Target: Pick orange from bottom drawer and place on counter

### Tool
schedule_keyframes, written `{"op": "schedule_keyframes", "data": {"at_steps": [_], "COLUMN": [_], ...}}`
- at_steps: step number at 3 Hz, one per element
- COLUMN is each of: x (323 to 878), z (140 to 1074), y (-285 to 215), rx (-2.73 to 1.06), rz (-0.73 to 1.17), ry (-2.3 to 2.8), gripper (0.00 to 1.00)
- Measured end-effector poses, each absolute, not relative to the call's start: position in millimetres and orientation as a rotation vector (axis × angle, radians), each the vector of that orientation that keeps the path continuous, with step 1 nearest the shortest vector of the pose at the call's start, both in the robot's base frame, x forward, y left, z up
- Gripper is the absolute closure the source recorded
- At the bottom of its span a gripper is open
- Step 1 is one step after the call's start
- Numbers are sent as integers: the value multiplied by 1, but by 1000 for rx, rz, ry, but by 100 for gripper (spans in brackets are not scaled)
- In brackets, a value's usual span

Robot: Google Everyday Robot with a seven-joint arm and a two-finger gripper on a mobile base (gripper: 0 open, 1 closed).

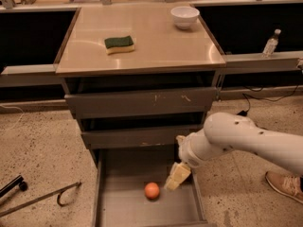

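Observation:
The orange (152,190) lies on the floor of the open bottom drawer (118,207), near its middle. My gripper (173,179), with pale yellow fingers, hangs over the drawer just right of the orange and slightly above it, not touching it. The white arm reaches in from the right. The beige counter (156,46) tops the cabinet above the two closed grey drawers.
A green and yellow sponge (119,44) and a white bowl (184,17) sit on the counter. A plastic bottle (270,43) stands on a ledge at right. A metal tool (42,197) lies on the speckled floor at left. A shoe (284,186) shows at right.

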State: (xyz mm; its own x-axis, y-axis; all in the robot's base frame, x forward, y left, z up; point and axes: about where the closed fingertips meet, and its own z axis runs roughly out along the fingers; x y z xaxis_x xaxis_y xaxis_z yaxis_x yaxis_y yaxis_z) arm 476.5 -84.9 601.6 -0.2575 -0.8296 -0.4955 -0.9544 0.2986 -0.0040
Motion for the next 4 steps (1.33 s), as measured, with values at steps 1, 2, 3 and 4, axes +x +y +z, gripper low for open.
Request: {"op": "schedule_keyframes", "data": {"at_steps": [1,2,3,4], "x": [510,510,511,514], "z": [536,536,491,432], "y": [-36,-36,-26,3], "rx": [-1496,-1496,-1455,-1340], "rz": [451,451,510,613], "ry": [2132,2132,2164,2201], "gripper": [0,0,0,0]}}
